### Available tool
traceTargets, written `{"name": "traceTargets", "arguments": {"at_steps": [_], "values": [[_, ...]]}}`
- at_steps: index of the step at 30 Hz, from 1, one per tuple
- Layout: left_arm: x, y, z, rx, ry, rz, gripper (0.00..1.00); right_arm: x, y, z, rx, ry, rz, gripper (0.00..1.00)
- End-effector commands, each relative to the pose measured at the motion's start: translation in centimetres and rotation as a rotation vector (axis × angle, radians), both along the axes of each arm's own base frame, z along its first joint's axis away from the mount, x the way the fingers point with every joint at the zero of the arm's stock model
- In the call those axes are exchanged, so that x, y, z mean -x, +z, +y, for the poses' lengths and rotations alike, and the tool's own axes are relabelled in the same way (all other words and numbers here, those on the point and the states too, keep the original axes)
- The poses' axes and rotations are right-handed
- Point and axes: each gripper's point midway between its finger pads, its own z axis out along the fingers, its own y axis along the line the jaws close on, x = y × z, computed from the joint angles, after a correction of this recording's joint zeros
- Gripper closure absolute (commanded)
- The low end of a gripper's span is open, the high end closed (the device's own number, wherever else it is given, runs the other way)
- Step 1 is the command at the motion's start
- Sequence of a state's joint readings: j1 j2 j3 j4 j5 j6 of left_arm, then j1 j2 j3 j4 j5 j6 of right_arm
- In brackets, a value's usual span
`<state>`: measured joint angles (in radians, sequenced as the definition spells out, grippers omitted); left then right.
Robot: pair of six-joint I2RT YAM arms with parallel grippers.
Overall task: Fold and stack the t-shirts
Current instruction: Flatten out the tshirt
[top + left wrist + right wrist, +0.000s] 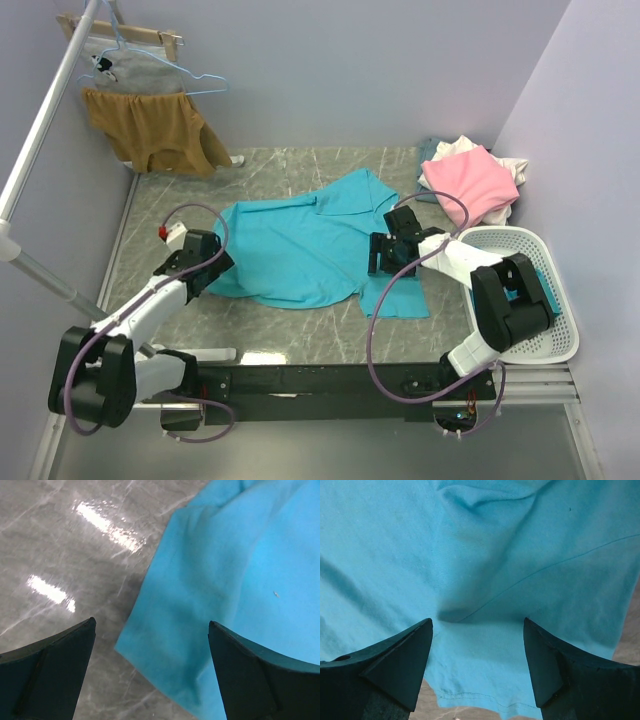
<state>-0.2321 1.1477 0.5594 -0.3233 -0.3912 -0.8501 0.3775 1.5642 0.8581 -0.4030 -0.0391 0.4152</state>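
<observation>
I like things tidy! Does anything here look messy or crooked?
Yes. The turquoise t-shirt lies rumpled and slanted, not flat. The pink t-shirt sits atop an untidy heap of clothes in the far right corner.

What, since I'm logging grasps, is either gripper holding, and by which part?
Nothing is held. The left gripper is open over an edge of the turquoise t-shirt; the right gripper is open over a seamed crease of it.
</observation>
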Motion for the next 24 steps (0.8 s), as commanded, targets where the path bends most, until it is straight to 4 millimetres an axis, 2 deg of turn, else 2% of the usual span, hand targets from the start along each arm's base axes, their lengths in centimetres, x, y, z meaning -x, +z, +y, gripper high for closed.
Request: {"name": "traceTargets", "arguments": {"at_steps": [1, 5, 6, 9, 11, 12, 13, 15, 16, 17, 18, 19, 21, 23, 24], "values": [[-2.7, 0.5, -0.7, 0.015, -0.064, -0.044, 0.0, -1.6, 0.9, 0.8, -0.007, 0.036, -0.046, 0.2], [-4.1, -0.7, -1.4, 0.03, -0.115, -0.008, 0.0, -1.5, 0.7, 0.6, 0.004, 0.036, -0.045, 0.2], [-4.1, -1.6, -1.3, 0.029, -0.115, 0.019, 0.01, -1.6, 0.7, 0.4, 0.014, 0.032, -0.046, 0.2], [-4.7, -2.3, -1.8, 0.05, -0.142, 0.033, 0.01, -1.5, 0.7, -0.2, 0.022, 0.01, -0.056, 0.2], [-4.8, -2.5, -2.3, 0.07, -0.171, 0.03, 0.12, -1.5, 0.7, -0.7, 0.015, -0.007, -0.057, 0.2], [-4.7, -2.8, -2.4, 0.074, -0.174, 0.035, 0.23, -1.4, 0.5, -0.7, 0.012, -0.005, -0.049, 0.2], [-4.7, -2.9, -2.5, 0.079, -0.177, 0.039, 0.59, -1.3, 0.3, -0.8, 0.015, -0.01, -0.039, 0.21], [-4.7, -2.8, -2.4, 0.077, -0.181, 0.045, 0.88, -0.4, -0.9, -1.0, 0.028, -0.004, 0.023, 0.23], [-4.6, -2.8, -2.3, 0.072, -0.182, 0.051, 0.99, 0.0, -1.3, -1.1, 0.029, -0.002, 0.049, 0.27], [-4.7, -2.5, -2.3, 0.08, -0.187, 0.047, 0.99, 0.8, -1.9, -1.1, 0.034, 0.0, 0.086, 0.34], [-5.0, -1.8, -2.2, 0.081, -0.193, 0.035, 0.99, 1.1, -2.1, -1.4, 0.047, -0.006, 0.095, 0.54], [-5.1, -1.4, -2.2, 0.073, -0.203, 0.03, 0.99, 1.8, -2.4, -1.4, 0.038, -0.016, 0.116, 0.6], [-6.2, 0.4, -2.0, 0.085, -0.219, 0.009, 0.99, 3.2, -2.5, -1.1, 0.02, -0.018, 0.159, 0.66], [-6.0, 1.1, -1.3, 0.074, -0.254, 0.053, 0.99, 5.5, -3.0, -1.0, 0.061, -0.008, 0.217, 0.66], [-6.8, 2.2, -1.3, 0.067, -0.259, 0.046, 0.99, 6.1, -2.9, -0.9, 0.074, -0.004, 0.218, 0.66]]}}
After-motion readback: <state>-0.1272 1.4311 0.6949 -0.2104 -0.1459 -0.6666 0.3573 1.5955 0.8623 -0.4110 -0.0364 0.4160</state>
